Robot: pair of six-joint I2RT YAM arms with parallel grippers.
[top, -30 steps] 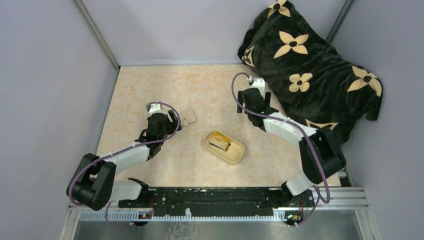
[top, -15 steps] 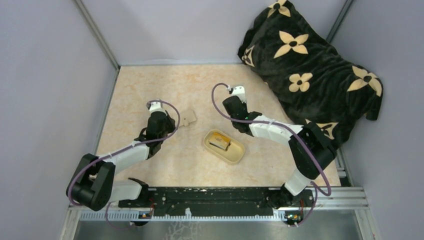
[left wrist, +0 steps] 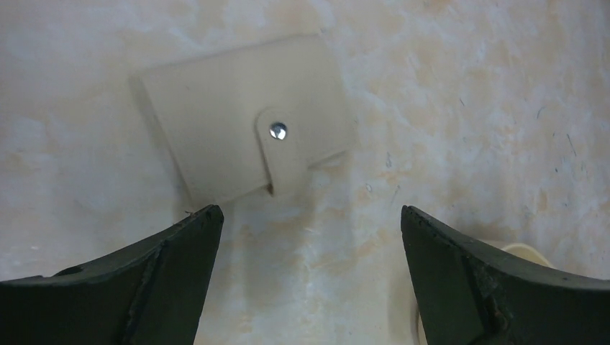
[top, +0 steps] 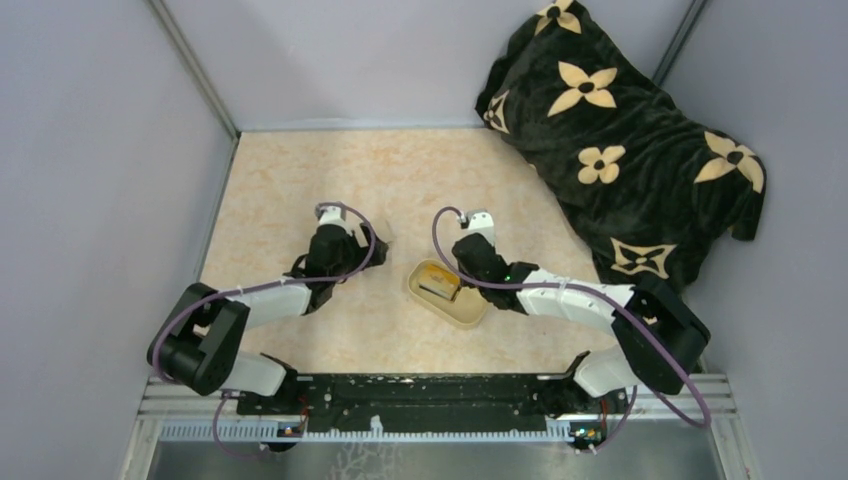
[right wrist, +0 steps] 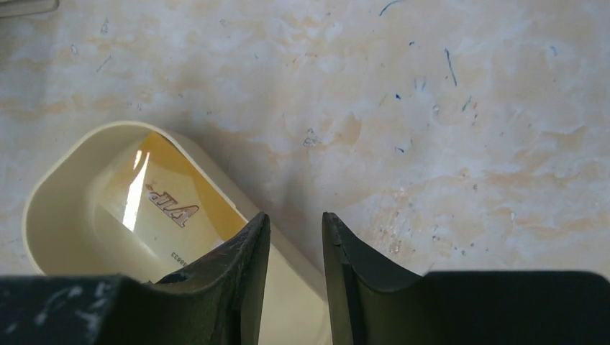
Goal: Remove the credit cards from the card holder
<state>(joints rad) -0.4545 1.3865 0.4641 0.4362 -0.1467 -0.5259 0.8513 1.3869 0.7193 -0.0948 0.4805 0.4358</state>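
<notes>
The card holder [left wrist: 237, 122] lies shut on the table, tan side up, its tab snapped down. My left gripper [left wrist: 309, 215] hangs just above and short of it, open wide with nothing between the fingers. From above, this gripper [top: 362, 245] covers the holder. A credit card [right wrist: 165, 208] with a cream and gold face marked VIP lies in the oval cream dish [right wrist: 43, 194]. My right gripper [right wrist: 295, 215] straddles the dish's back right wall, one finger inside and one outside, jaws narrowed onto it. The top view shows it [top: 462, 272] at the dish's [top: 478, 315] back end.
A black blanket [top: 620, 130] with tan flowers is heaped at the back right corner. Grey walls close in the table at the left, back and right. The dish's rim [left wrist: 529, 251] shows just right of my left gripper's right finger.
My right arm swung from beside the blanket forward and left to the dish, and its jaws narrowed over the wall. My left gripper slid right over the card holder and stands wide open.
</notes>
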